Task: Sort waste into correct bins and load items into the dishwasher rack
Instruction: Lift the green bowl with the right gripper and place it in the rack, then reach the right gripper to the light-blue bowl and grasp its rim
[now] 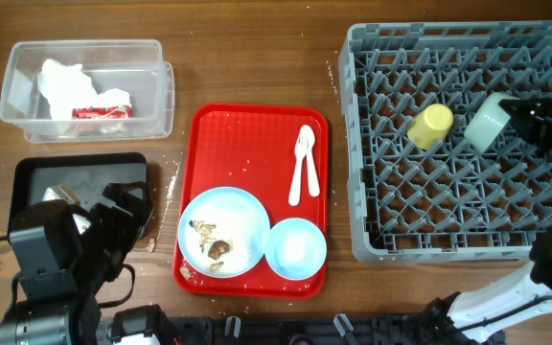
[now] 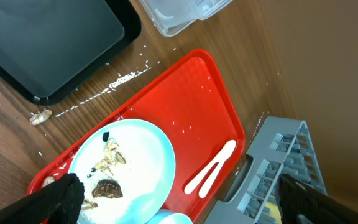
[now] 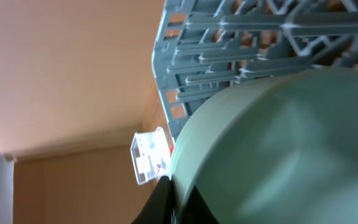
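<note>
Right gripper [image 1: 512,117] is over the dishwasher rack [image 1: 448,251], fingers closed on the rim of the pale green dish [image 1: 485,123]. The dish is tilted among the pegs in the rack's upper right part. In the right wrist view the dish fills most of the frame, with 2 dark fingers pinching its edge.

The yellow cup [image 1: 430,126] lies on its side in the rack, just left of the dish and not touching it.

Left gripper [image 2: 180,186] has its jaws spread wide with nothing between them. Overhead, that arm hangs over the near right part of the black tray [image 1: 75,172].

The red tray [image 1: 247,144] sits between the black tray and the rack. On it:
- light blue plate [image 1: 247,216], lower left, with brown food scraps [image 1: 214,247] on it
- light blue bowl [image 1: 295,247], touching the plate's right edge
- white plastic spoon [image 1: 302,163], upper right, lying flat

The clear box [image 1: 84,44] is at top left and holds the crumpled tissue [image 1: 60,86] and the red-and-white wrapper [image 1: 102,111]. 1 loose scrap [image 2: 40,116] and white crumbs [image 2: 123,79] lie on the table between the black tray and the red tray.
</note>
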Robot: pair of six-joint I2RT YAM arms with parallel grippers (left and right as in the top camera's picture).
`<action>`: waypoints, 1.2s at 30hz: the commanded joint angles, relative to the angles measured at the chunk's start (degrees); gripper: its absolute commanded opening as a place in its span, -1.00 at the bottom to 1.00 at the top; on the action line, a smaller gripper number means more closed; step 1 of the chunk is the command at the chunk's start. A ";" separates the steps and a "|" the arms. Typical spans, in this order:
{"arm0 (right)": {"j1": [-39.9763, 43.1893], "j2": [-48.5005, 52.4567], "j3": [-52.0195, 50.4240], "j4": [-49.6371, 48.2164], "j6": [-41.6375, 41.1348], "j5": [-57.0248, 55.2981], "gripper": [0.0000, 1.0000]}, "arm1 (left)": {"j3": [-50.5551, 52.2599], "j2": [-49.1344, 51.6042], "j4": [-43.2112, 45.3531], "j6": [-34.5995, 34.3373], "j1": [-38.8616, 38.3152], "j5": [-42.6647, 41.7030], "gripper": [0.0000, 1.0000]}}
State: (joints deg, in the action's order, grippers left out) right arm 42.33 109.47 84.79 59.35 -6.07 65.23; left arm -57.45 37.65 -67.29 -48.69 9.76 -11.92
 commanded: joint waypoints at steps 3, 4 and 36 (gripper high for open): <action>2.43 0.26 -1.29 1.29 -1.79 -16.46 -0.74 | 0.02 -0.11 0.15 0.48 0.11 -0.59 1.00; 2.49 -0.57 -1.29 1.53 -2.49 -17.81 -0.72 | 0.02 -0.11 0.15 0.48 0.11 -0.59 1.00; -41.11 -26.34 -1.31 10.91 3.02 -29.07 0.38 | 0.02 -0.11 0.15 0.48 0.11 -0.59 1.00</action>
State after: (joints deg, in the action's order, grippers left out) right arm 10.61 83.02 83.70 68.38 -7.68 35.70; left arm -57.45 37.65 -67.31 -48.71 9.76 -11.90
